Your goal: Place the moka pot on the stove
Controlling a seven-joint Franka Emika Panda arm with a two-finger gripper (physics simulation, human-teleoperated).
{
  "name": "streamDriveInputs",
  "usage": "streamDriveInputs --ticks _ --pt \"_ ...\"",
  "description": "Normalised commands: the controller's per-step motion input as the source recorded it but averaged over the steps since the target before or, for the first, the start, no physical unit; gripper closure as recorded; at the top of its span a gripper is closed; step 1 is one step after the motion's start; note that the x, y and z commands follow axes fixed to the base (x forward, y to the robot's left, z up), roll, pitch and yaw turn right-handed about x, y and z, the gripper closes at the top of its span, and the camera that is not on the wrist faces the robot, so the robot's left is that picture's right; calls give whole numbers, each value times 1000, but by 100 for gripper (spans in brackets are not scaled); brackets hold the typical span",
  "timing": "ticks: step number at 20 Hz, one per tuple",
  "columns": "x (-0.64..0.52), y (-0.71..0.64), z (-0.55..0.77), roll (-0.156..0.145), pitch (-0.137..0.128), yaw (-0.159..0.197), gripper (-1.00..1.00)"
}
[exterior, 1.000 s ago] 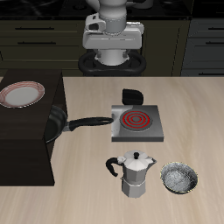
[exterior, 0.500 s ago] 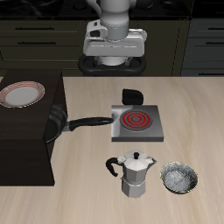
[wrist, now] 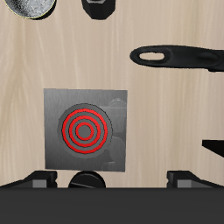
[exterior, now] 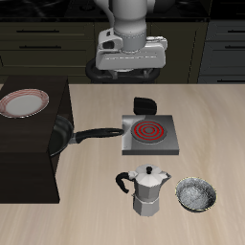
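Wooden table (exterior: 96,215), dark cabinets (exterior: 57,43) behind

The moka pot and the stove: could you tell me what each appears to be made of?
The moka pot looks like polished silver metal, its facets catching light, with a black, probably plastic, handle. The stove seems matte grey metal with red coil rings.

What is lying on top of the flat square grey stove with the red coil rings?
Nothing rests on the stove; its red rings show whole in both views. The silver faceted moka pot stands apart, nearer the table's front edge. Nothing on the plate is covered.
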Motion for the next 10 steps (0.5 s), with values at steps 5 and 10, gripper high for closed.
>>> streamDriveInputs --ticks 5,10 --pt "465 53 -73 -31 20 -2 -100" --pt "360 187 -32 15 -3 -8 -100"
